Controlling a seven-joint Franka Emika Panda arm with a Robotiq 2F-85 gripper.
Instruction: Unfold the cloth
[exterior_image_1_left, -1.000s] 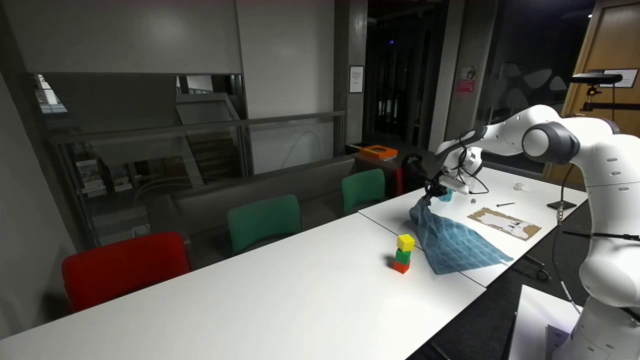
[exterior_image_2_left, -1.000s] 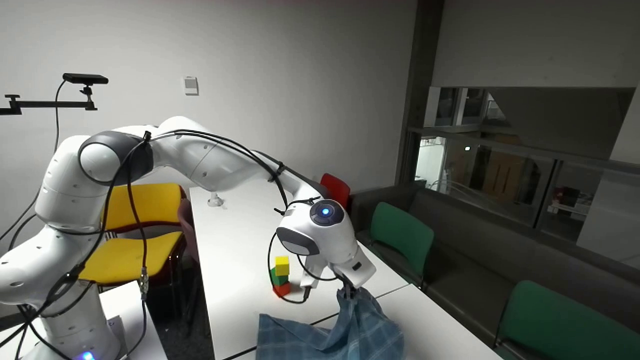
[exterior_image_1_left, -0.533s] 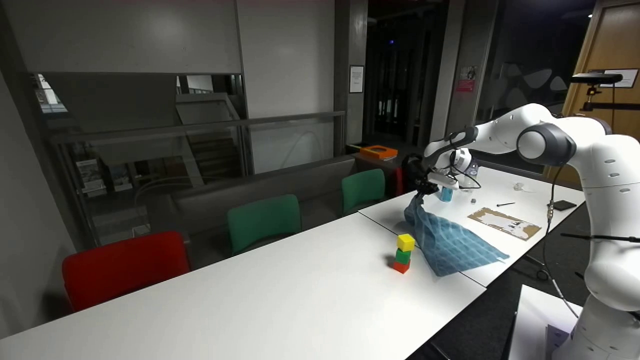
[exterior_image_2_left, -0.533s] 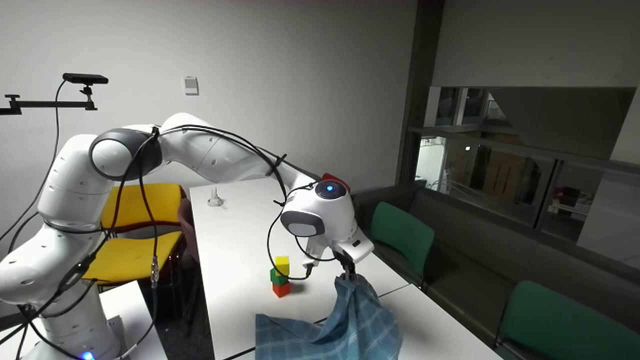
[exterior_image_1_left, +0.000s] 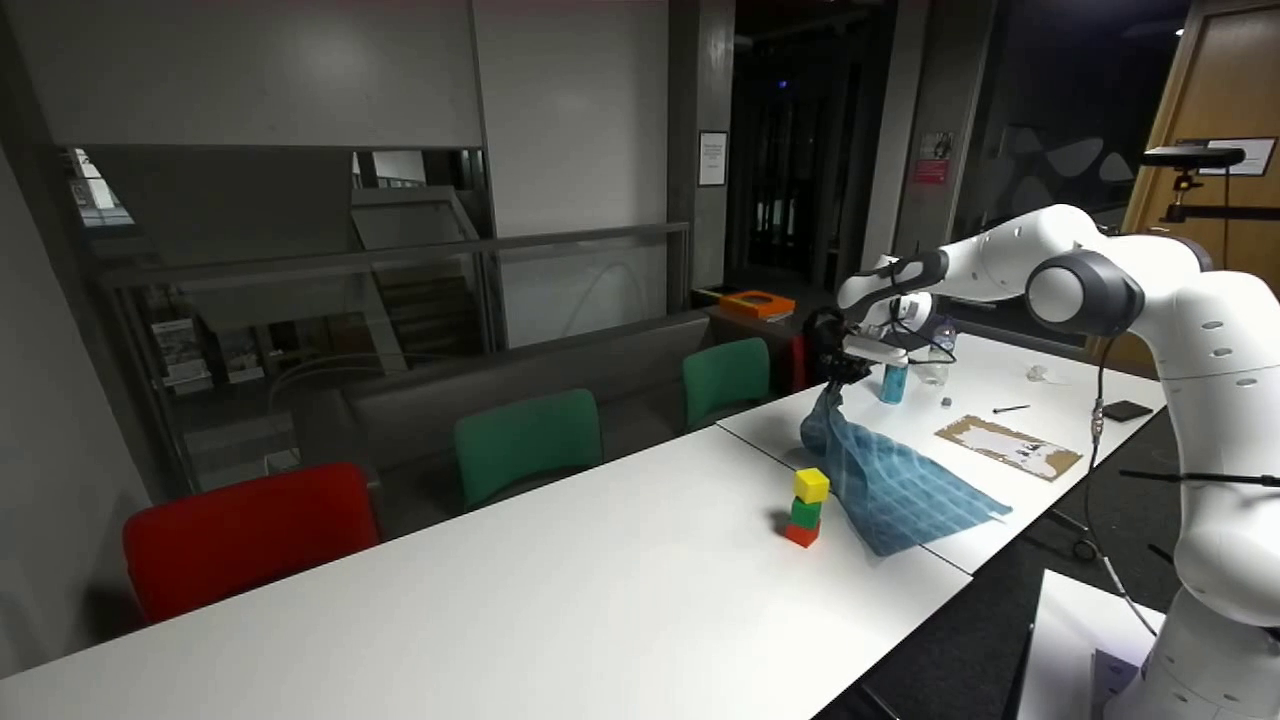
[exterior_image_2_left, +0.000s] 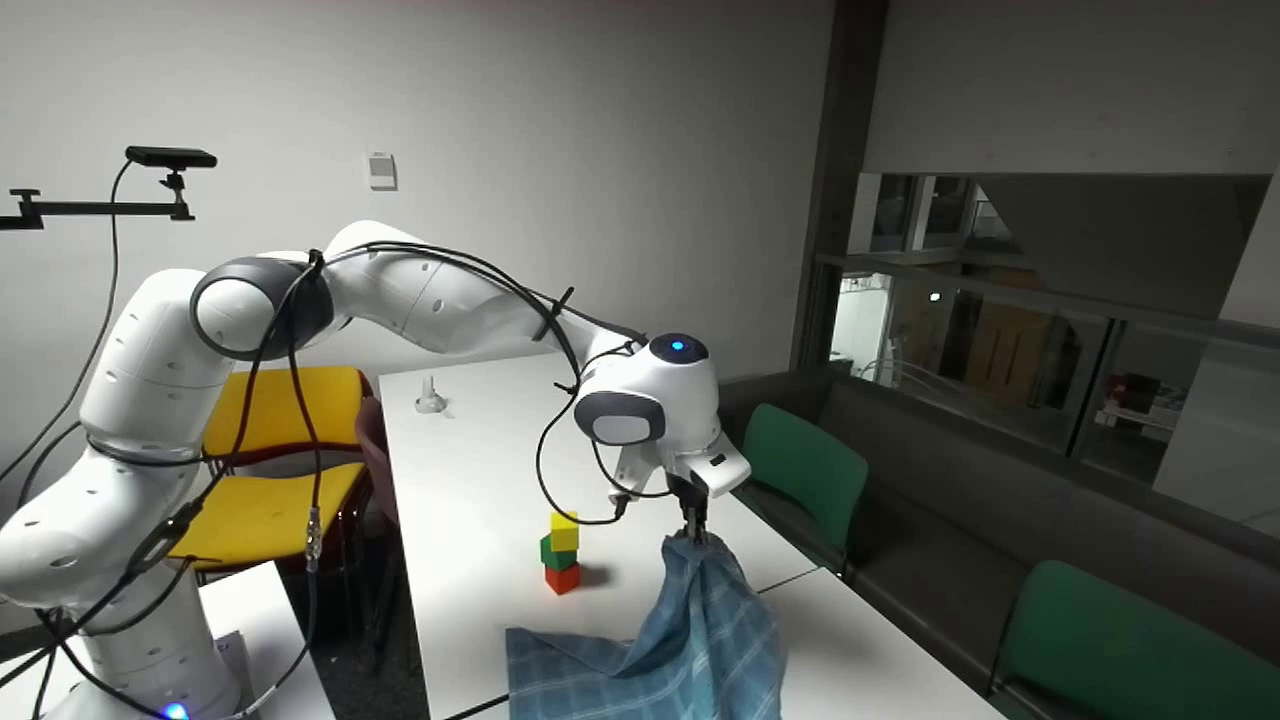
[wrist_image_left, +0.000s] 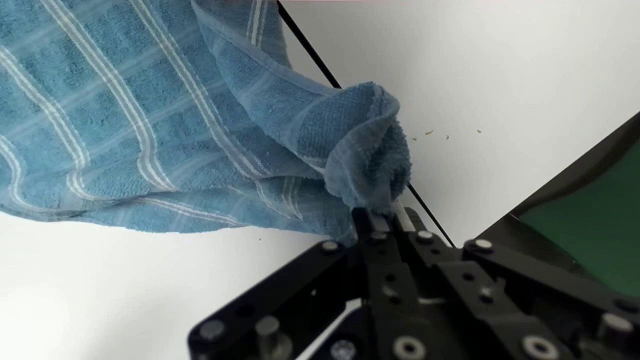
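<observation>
In the wrist view, the fingers (wrist_image_left: 361, 223) are clenched on a bunched corner of the blue cloth (wrist_image_left: 160, 115). The held corner is raised; the remainder slopes down and lies spread on the white bench (wrist_image_left: 505, 65), over its seam. Against one second ago, the fingers and held corner sit higher in one exterior view; in an exterior view, one loose corner (exterior_image_1_left: 990, 508) has drawn in slightly from the bench edge. The arm (exterior_image_2_left: 425, 300) reaches out over the bench, elbow bent high, fingers pointing down. Near the cloth, the upright block stack (exterior_image_1_left: 806, 512), yellow on green on red, is unmoved. Beyond, a blue can (exterior_image_1_left: 893, 385), seen more fully than before, and a clear bottle (exterior_image_1_left: 936, 374) stand on the bench.
</observation>
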